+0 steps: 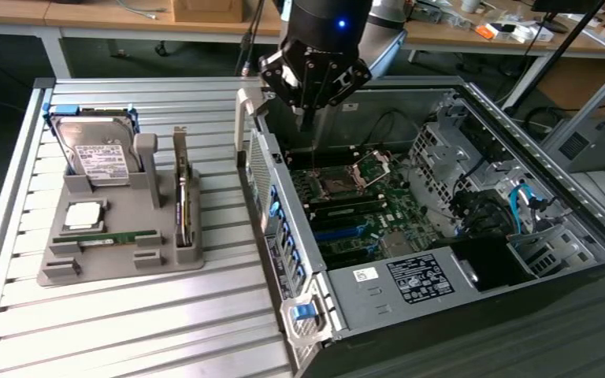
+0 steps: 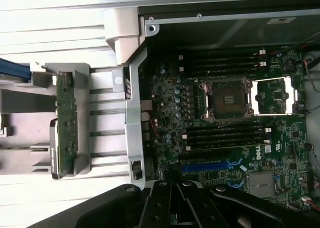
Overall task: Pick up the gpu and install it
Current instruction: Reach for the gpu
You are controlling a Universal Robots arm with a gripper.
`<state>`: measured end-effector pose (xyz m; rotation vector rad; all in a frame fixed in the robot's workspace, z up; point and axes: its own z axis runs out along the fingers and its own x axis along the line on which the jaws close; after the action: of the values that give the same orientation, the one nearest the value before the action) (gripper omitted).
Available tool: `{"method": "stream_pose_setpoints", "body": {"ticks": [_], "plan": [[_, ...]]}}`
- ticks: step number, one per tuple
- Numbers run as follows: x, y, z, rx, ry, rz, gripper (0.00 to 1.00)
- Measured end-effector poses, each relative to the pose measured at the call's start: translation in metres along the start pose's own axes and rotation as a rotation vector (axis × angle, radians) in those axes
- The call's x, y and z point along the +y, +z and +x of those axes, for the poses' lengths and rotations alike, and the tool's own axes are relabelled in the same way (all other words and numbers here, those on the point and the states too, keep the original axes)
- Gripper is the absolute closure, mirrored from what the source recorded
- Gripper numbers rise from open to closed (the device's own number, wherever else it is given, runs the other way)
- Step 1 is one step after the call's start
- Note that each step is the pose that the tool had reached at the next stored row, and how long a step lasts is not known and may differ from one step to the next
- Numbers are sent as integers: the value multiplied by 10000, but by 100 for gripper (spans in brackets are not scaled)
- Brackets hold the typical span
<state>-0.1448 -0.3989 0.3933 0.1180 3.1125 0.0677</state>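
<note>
**Closed gripper hovering over the open case, gpu waiting in its holder**

The gripper (image 1: 304, 120) is hanging above the rear corner of the open computer case (image 1: 281, 236), over the case wall that faces the holder. Its fingers are pressed together and are carrying nothing. In the wrist view the gripper (image 2: 175, 208) is looking down on the motherboard (image 2: 225, 138), with the CPU socket (image 2: 226, 98) lying uncovered.

The gpu (image 1: 182, 197) is standing on its long edge in a slot of the grey holder (image 1: 113, 272), along the holder side nearest the case. In the wrist view the gpu (image 2: 65, 123) is showing as a narrow green strip beside the case wall. A strip of bare tabletop is separating holder and case, and the space above the card is standing open.

The holder is sitting toward the tabletop (image 1: 124, 331) edge at the exterior view's left. It is also carrying a hard drive (image 1: 98, 153) propped upright, a processor (image 1: 84, 214) lying flat and a memory stick (image 1: 119, 236).

The tabletop is ribbed aluminium, with bare slats running along its near edge. Wooden workbenches (image 1: 103, 12) are lining the room behind.
</note>
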Motion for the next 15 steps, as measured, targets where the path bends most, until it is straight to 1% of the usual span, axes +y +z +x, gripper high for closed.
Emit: {"method": "stream_pose_setpoints", "body": {"ticks": [15], "plan": [[-3,-1,43,0,1,0,89]]}}
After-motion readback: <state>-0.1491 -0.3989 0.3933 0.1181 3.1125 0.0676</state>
